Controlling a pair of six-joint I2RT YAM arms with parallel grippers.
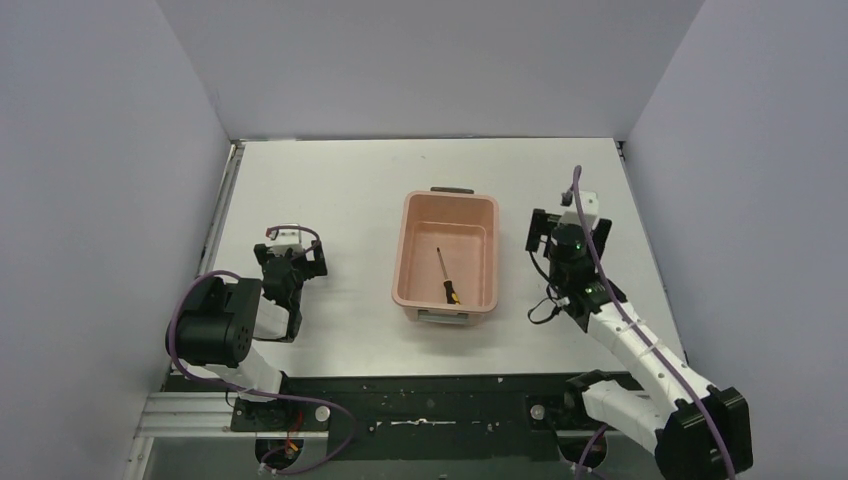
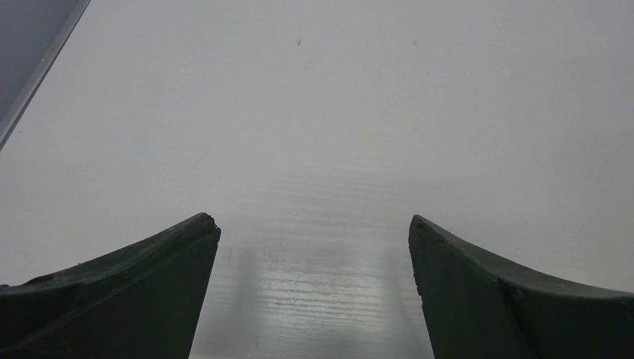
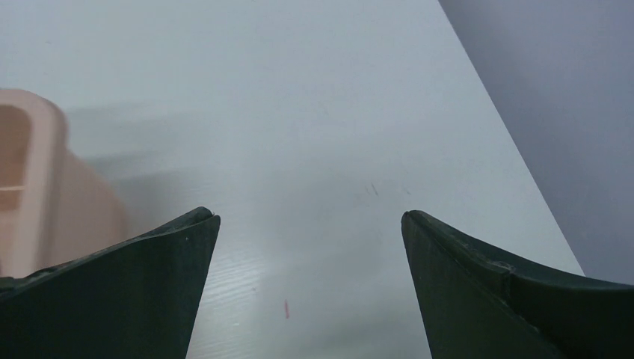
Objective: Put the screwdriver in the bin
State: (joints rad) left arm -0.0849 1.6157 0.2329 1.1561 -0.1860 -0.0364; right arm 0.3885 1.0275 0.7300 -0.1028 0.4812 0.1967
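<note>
The salmon-pink bin (image 1: pixel 412 250) stands in the middle of the table. The small screwdriver (image 1: pixel 447 277) lies on the bin's floor, its black-and-yellow handle toward the near end. My right gripper (image 1: pixel 568 225) is open and empty, just right of the bin, over bare table. In the right wrist view the gripper (image 3: pixel 309 218) has its jaws wide apart, and the bin's side (image 3: pixel 45 187) shows at the left edge. My left gripper (image 1: pixel 293 245) is open and empty, well left of the bin. In the left wrist view the gripper (image 2: pixel 312 221) has only table between its jaws.
Grey walls close the table on the left, back and right. A metal rail (image 1: pixel 222 215) runs along the table's left edge. A black strip (image 1: pixel 430 400) with the arm bases lies at the near edge.
</note>
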